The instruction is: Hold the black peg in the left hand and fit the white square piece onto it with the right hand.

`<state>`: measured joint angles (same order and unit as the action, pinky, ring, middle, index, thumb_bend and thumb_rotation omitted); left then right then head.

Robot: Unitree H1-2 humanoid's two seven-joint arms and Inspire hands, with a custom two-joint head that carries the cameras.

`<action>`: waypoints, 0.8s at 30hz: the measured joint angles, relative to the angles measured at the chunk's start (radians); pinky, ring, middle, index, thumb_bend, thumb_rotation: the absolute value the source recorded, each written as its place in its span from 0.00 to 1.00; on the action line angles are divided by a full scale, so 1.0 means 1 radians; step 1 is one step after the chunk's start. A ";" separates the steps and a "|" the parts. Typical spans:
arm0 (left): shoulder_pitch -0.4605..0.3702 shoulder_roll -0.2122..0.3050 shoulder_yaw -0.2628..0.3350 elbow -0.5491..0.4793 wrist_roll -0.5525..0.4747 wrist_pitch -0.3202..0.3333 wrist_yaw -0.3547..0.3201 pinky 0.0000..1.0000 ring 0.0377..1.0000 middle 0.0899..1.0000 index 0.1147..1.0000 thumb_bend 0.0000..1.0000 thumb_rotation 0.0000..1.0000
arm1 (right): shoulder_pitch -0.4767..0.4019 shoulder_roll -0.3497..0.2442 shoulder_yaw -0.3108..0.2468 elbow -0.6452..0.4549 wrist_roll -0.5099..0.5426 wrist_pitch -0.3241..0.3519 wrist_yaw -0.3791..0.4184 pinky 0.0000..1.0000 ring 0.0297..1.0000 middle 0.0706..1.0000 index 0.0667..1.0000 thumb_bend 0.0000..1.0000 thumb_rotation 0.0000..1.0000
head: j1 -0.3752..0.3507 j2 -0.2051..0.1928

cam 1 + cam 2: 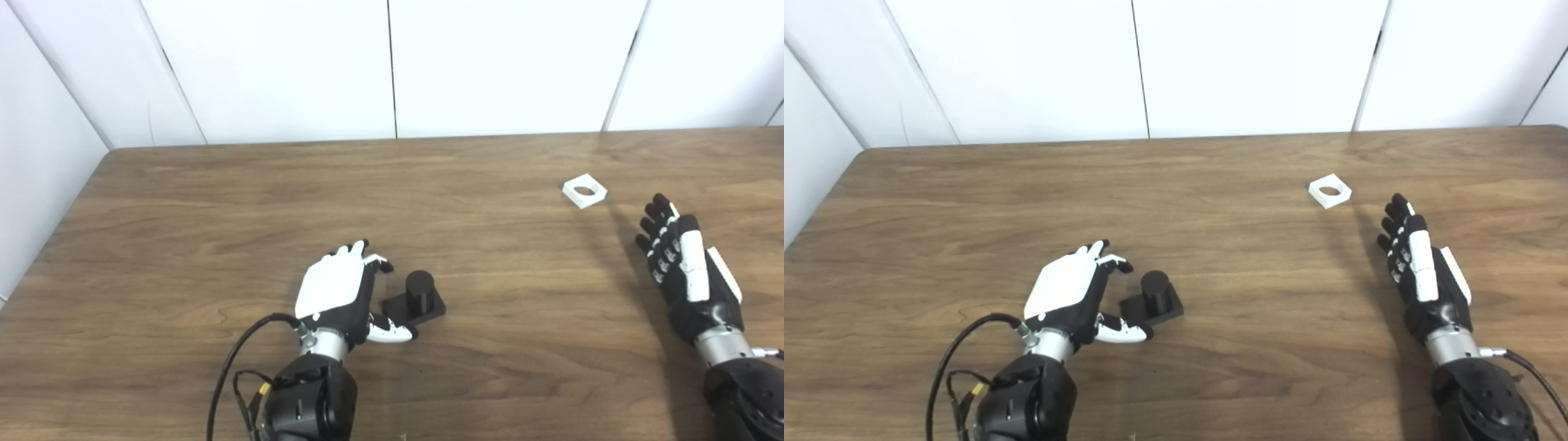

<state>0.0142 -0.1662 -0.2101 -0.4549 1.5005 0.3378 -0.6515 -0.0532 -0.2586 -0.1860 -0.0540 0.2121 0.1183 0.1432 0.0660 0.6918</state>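
Black peg (pixel 419 294) stands upright on its square base on the wooden tabletop (pixel 245 202), just beside the released left hand (pixel 343 294). White square piece (pixel 584 190) lies beyond the released right hand (pixel 686 269), apart.

Twin head views down onto table (pixel 490 184)

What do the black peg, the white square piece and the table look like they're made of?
Black peg: probably matte plastic, maybe printed; dull, even black with no glints.
White square piece: likely the same kind of plastic, flat uniform white with crisp edges.
Table: wood or wood-look laminate; brown grain lines, soft satin sheen near the far edge.
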 measured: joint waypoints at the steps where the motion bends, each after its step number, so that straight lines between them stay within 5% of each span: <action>1: -0.001 0.000 0.000 0.007 0.000 0.000 0.005 1.00 1.00 1.00 0.68 0.87 0.25 | 0.000 0.000 0.000 0.000 0.000 0.000 0.000 1.00 1.00 1.00 1.00 0.62 1.00 | 0.000 -0.002; 24: -0.050 0.022 -0.006 0.078 -0.046 0.014 0.058 1.00 1.00 1.00 0.58 0.85 0.24 | 0.009 0.000 -0.004 -0.019 -0.001 0.020 -0.001 1.00 1.00 1.00 1.00 0.62 1.00 | -0.011 0.014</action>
<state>-0.0359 -0.1438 -0.2157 -0.3769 1.4543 0.3521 -0.5934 -0.0445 -0.2586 -0.1900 -0.0733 0.2109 0.1379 0.1421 0.0552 0.7056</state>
